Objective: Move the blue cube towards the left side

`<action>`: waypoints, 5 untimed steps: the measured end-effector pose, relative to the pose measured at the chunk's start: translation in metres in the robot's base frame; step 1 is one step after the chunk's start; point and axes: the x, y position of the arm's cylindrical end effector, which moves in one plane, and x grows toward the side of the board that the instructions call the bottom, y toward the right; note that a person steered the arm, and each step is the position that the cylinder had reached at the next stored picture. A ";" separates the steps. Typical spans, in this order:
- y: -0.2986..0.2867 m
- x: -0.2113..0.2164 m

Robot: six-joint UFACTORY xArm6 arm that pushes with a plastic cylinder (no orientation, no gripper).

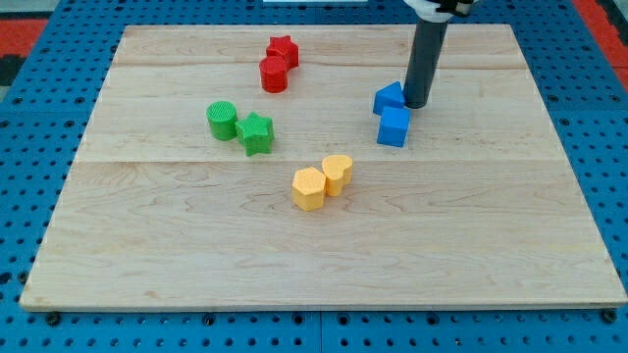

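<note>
While resting on the wooden board (196,265), my tip (415,105) touches a blue block (389,98).
Blue cube (394,126) sits just below it; the plain rod has no claw and holds nothing.

My tip (416,104) is dark grey. Touching its left is a blue block (389,98); just below, the blue cube (393,126). Farther left sit two red blocks (279,63), two ridged green blocks (239,126) and two yellow-orange blocks (321,181), all on my pale wooden board (491,245), over blue pegboard (39,88).
</note>
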 end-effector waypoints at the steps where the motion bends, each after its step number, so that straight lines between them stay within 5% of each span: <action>1: -0.002 -0.009; 2: 0.000 -0.017; 3: 0.032 0.040; 5: -0.011 0.043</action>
